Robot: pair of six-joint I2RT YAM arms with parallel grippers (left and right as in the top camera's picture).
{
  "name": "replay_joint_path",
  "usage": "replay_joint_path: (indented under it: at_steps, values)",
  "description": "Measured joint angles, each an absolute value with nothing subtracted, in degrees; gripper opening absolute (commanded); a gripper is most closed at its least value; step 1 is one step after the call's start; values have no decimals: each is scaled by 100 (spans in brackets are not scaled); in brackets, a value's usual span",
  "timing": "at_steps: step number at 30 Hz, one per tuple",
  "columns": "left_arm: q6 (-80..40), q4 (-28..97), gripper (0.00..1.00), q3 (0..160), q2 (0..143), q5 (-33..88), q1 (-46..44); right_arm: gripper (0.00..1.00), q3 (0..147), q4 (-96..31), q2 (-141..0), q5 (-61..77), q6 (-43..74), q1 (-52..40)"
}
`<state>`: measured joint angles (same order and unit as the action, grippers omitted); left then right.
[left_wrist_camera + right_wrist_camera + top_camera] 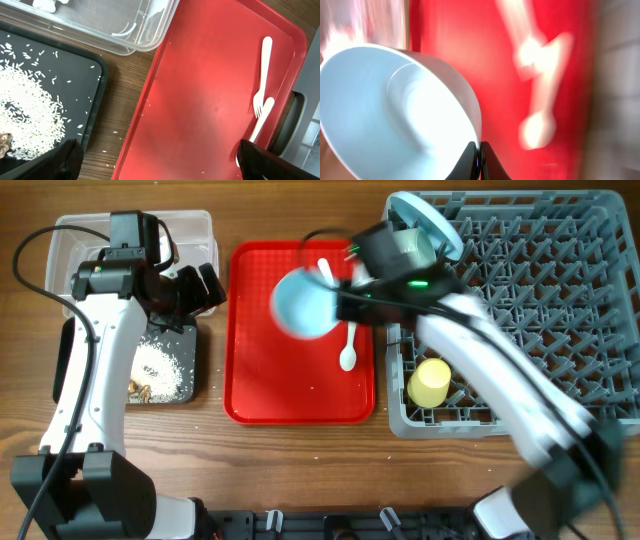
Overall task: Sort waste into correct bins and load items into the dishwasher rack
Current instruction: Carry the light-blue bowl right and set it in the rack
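My right gripper is shut on the rim of a pale blue bowl and holds it over the red serving tray; the bowl fills the left of the right wrist view. A white fork and spoon lie on the tray's right side, also in the left wrist view. My left gripper is open and empty above the tray's left edge. The black tray holds white rice and brown scraps. The clear tub is behind it. A pale blue plate and yellow cup stand in the grey rack.
Loose rice grains lie on the wood between the black tray and the red tray. Cables run along the left arm by the clear tub. The rack's pegs stand upright at the right.
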<state>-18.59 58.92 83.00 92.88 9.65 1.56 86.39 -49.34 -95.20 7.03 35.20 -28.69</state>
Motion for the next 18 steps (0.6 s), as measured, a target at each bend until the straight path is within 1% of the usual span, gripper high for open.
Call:
replay_joint_path:
  at_steps: [3, 4, 6, 7, 12, 16, 18]
  values:
    - [-1859, 5889, 100, 8300, 9288, 963, 156, 4, 8661, -5321, -8552, -764, 3505, -2716]
    - [-1859, 5894, 100, 8300, 9288, 963, 156, 4, 8676, -5551, -8208, -1557, 3503, -2738]
    - [-1859, 5894, 100, 8300, 9288, 965, 156, 4, 8680, -5957, -7819, -2860, 3485, -2759]
    - [-1859, 5892, 100, 8300, 9288, 965, 156, 4, 8680, -6082, -7760, -3258, 3483, -2759]
    - [-1859, 5892, 100, 8300, 9288, 965, 156, 4, 8606, -6405, -7950, -4794, 3192, -2755]
    - [-1859, 5892, 100, 8300, 9288, 965, 156, 4, 8390, -6410, -8608, -5833, 2746, -2755]
    - [-1859, 5894, 100, 8300, 9288, 965, 156, 4, 8348, -6407, -8952, -6062, 2510, -2755]
